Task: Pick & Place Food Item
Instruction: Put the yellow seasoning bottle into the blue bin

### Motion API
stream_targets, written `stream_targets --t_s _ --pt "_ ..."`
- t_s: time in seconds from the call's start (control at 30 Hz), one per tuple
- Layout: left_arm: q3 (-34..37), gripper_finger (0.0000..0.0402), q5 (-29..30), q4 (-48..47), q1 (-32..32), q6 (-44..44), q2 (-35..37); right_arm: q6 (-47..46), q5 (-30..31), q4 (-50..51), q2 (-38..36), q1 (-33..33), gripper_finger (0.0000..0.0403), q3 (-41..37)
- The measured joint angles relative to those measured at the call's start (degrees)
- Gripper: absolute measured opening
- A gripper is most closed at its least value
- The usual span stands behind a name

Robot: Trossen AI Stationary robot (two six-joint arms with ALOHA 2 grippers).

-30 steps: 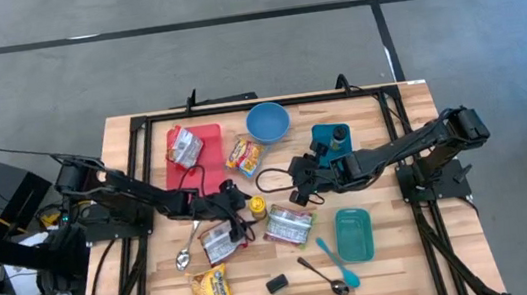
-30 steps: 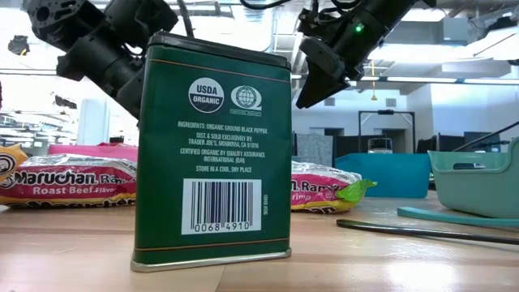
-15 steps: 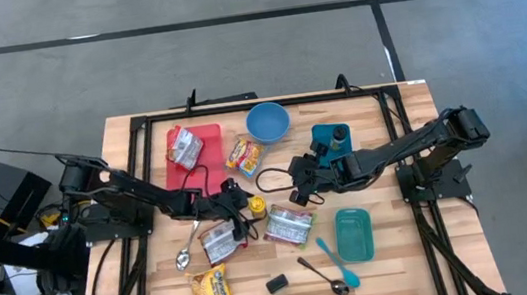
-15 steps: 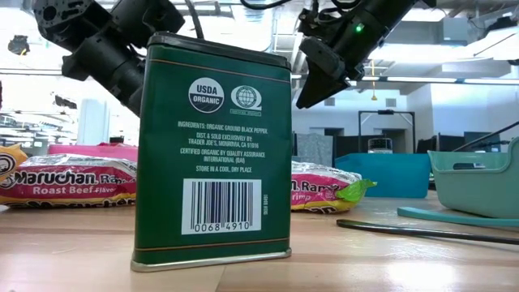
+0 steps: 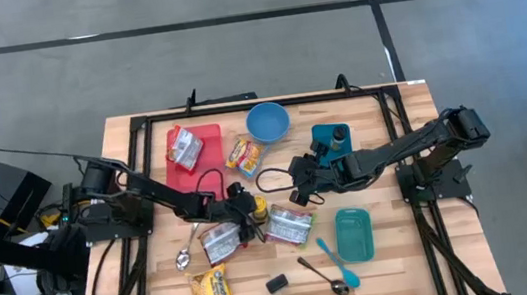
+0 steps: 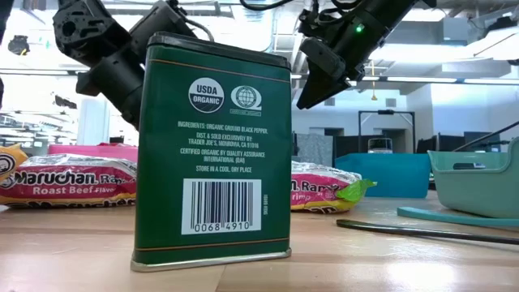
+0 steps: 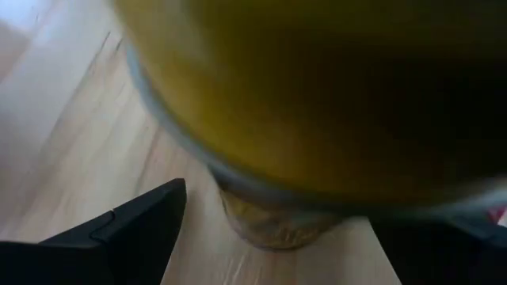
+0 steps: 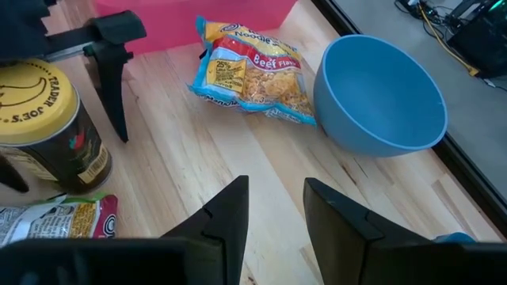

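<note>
A Trader Joe's jar with a yellow lid [image 8: 47, 127] stands upright on the wooden table near its middle [image 5: 258, 207]. My left gripper [image 5: 250, 214] is open and slants down at the jar from the table's left. One finger [image 8: 113, 79] stands past the jar's far side and the other on its near side. In the left wrist view the lid [image 7: 317, 95] fills most of the picture between the fingers [image 7: 142, 229]. I see no plain touch. My right gripper [image 8: 273, 198] hovers open and empty above the table, right of the jar [image 5: 295, 186].
Noodle packets lie around the jar: a beef one [image 8: 249, 75], a shrimp one [image 5: 291, 225], one near the left gripper [image 5: 220, 241] and a yellow one [image 5: 211, 293]. A blue bowl [image 5: 267, 122], a red tray [image 5: 205, 143], a teal bin [image 5: 353, 235], spoons and a green tin [image 6: 215, 154] also stand about.
My left gripper has sunk and gone toward the table's right, up to the yellow-lidded jar, so that its open fingers now stand on either side of it. The jar has stayed in place.
</note>
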State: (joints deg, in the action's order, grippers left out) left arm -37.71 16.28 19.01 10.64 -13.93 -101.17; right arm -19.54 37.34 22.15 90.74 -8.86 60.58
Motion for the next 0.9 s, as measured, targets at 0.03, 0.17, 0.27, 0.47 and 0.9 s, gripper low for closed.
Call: stream_targets --t_s 0.03,0.17,0.27,0.47,0.9 --pt "-0.1 0.0374 -0.1 0.4 -0.1 0.0 -0.3 0.0 0.0 0.0 0.0 0.0 0.0116 0.0" --pt "-0.2 0.0374 0.0 0.7 -0.3 0.1 -0.2 0.0 0.0 0.0 0.0 0.0 0.0116 0.0" --pt "-0.2 0.0374 0.0 0.8 -0.3 0.1 -0.2 0.0 0.0 -0.1 0.0 0.0 0.0116 0.0" --pt "-0.1 0.0374 0.0 1.0 -0.3 0.1 -0.2 0.0 0.0 -0.1 0.0 0.0 0.0116 0.0" --pt "-0.1 0.0318 0.0 1.8 -0.3 0.0 -0.1 0.0 0.0 -0.2 0.0 0.0 0.0116 0.0"
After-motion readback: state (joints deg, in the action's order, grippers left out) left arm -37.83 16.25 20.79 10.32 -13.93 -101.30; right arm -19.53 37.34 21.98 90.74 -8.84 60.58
